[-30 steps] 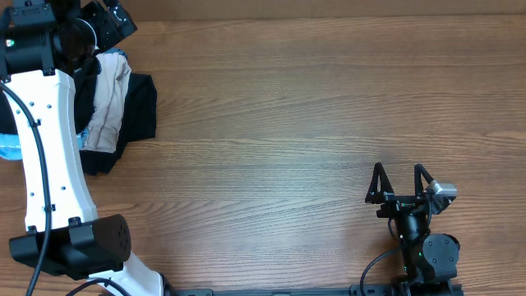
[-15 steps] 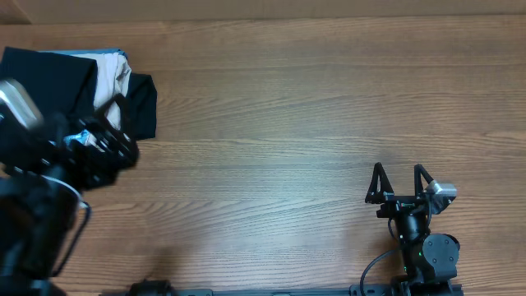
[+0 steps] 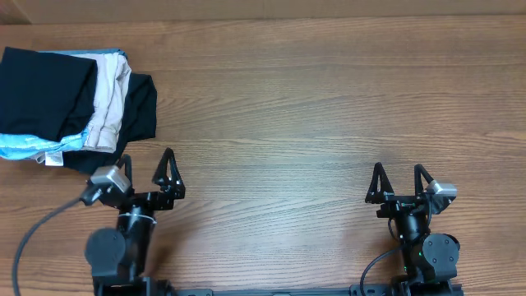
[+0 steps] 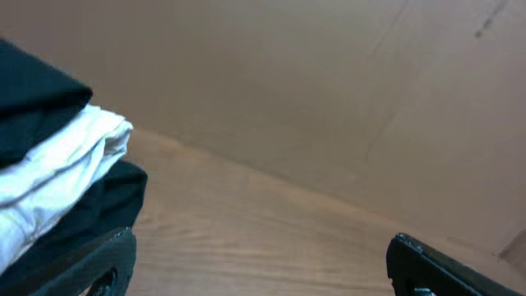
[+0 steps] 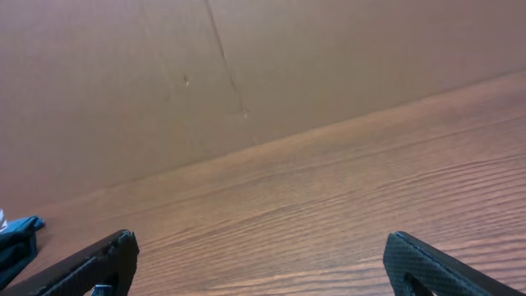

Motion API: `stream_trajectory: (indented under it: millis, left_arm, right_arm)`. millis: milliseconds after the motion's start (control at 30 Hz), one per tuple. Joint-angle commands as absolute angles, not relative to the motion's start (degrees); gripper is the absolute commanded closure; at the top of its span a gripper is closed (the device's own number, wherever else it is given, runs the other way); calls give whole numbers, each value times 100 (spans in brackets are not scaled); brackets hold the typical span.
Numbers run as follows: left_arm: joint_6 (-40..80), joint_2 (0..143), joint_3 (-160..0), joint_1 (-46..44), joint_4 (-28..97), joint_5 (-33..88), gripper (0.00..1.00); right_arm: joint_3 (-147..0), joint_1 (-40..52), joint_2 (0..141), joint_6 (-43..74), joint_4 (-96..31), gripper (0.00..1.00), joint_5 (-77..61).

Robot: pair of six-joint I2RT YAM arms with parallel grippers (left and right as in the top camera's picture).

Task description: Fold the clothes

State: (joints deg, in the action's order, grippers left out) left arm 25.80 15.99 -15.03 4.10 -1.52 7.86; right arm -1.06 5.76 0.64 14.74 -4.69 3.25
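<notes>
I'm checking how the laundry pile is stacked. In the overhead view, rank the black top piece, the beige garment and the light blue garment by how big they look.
1. black top piece
2. beige garment
3. light blue garment, mostly covered, with only a strip showing

The black T-shirt (image 3: pixel 45 90) hides most of the light blue garment (image 3: pixel 20 148). Both wrist views crop the jaws.

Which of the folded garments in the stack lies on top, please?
The black T-shirt at the far left; the beige garment, light blue garment and another dark layer all stick out from beneath it.
</notes>
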Motion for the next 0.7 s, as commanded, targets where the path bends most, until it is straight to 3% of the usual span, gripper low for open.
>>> stream_trajectory:
  millis: [0, 200, 433, 667]
  left_arm:
    - [2582, 1044, -768, 285, -740, 504, 0]
    - [2571, 316, -21, -64, -797, -102, 0]
    - [2182, 19, -27, -158, 377, -799, 0]
    - [1627, 49, -27, -196, 366, -744, 0]
  right_arm:
    - [-45, 600, 23, 1444, -443, 0, 379]
    - [-45, 600, 23, 1444, -443, 0, 379]
    - [-45, 600, 23, 1444, -443, 0, 379]
    - [-45, 600, 23, 1444, -443, 0, 379]
